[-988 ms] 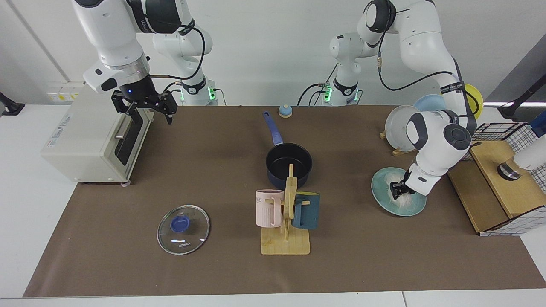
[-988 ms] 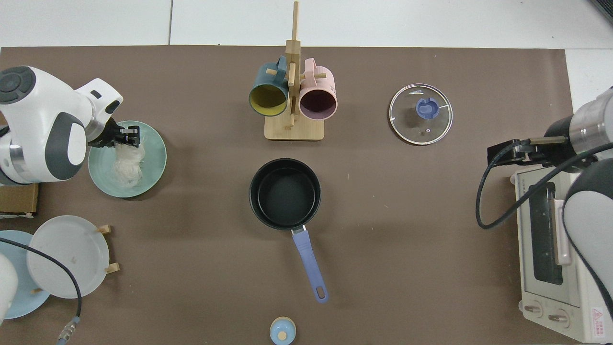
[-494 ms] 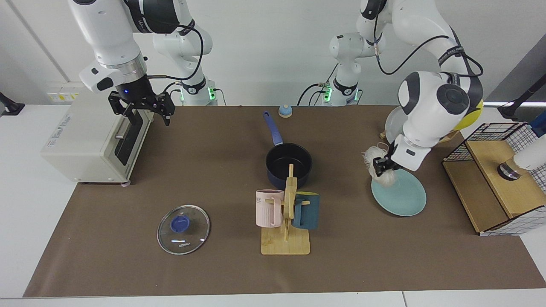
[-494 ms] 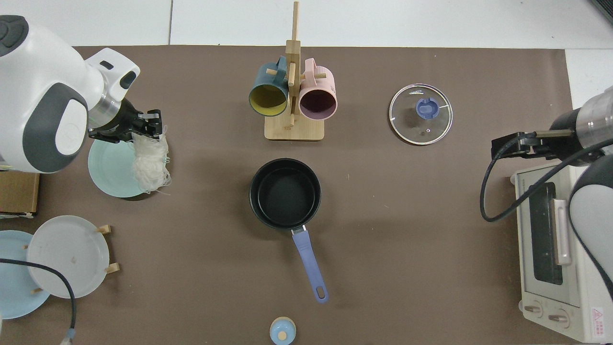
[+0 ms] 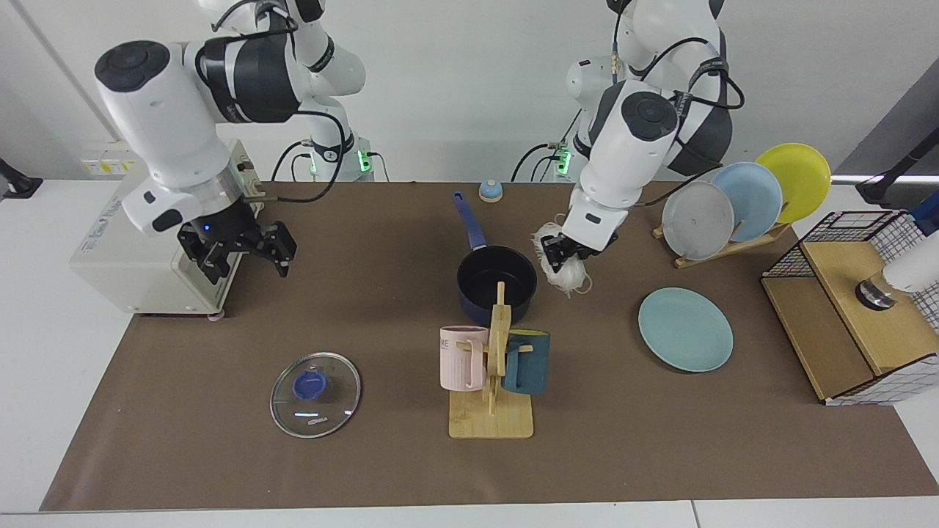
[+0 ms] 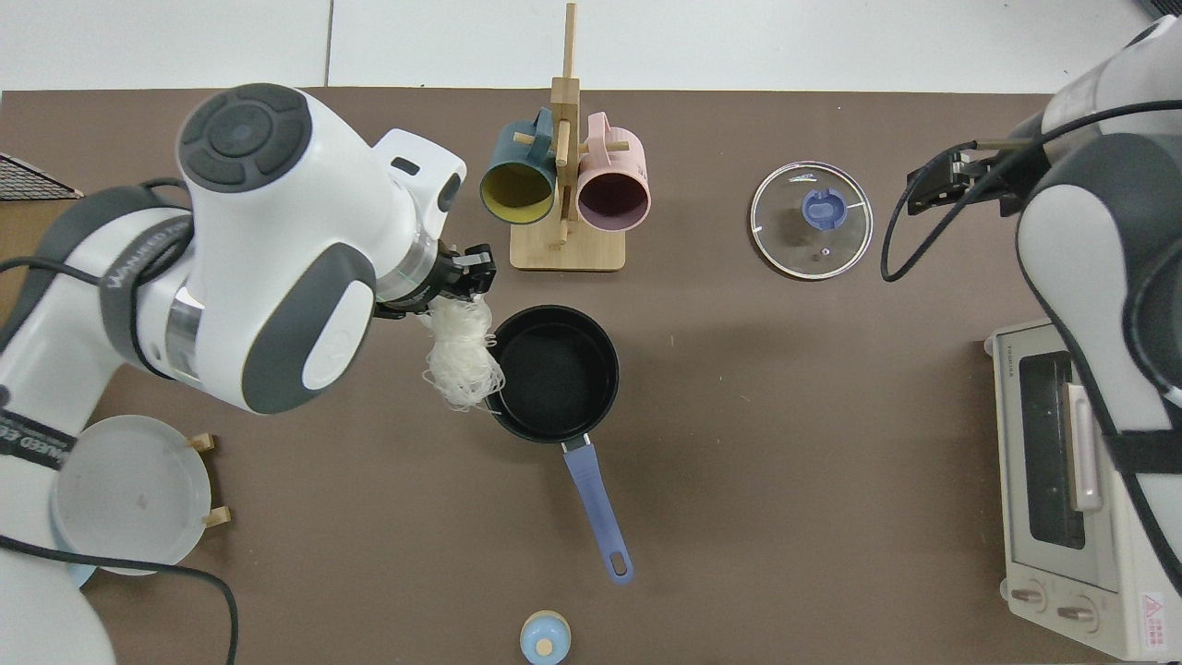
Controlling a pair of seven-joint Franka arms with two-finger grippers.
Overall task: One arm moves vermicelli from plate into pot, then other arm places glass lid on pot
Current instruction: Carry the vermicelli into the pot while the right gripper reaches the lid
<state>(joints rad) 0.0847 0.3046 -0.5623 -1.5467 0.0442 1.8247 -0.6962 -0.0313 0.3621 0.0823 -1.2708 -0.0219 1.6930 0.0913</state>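
Your left gripper (image 5: 563, 253) is clenched on the vermicelli (image 5: 555, 265) just beside the pot (image 5: 497, 284) mid-table, nothing dropped in; the spread-fingered right gripper (image 5: 236, 248) hasn't reached the glass lid (image 5: 315, 394) near the table's front edge.

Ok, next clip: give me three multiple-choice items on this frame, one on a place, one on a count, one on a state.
1. Where does the vermicelli hang?
A. on the teal plate
B. beside the pot's rim
C. on the glass lid

2. How many plates stand in the wooden rack?
A. two
B. three
C. five

3. What state is the pot in?
A. empty, uncovered
B. covered by the lid
C. full of noodles

Answers:
1 B: the left hand holds the bundle by the rim, and the teal plate is bare.
2 B: grey, blue, yellow.
3 A: its black inside shows, and the glass lid lies on the mat below the right hand.
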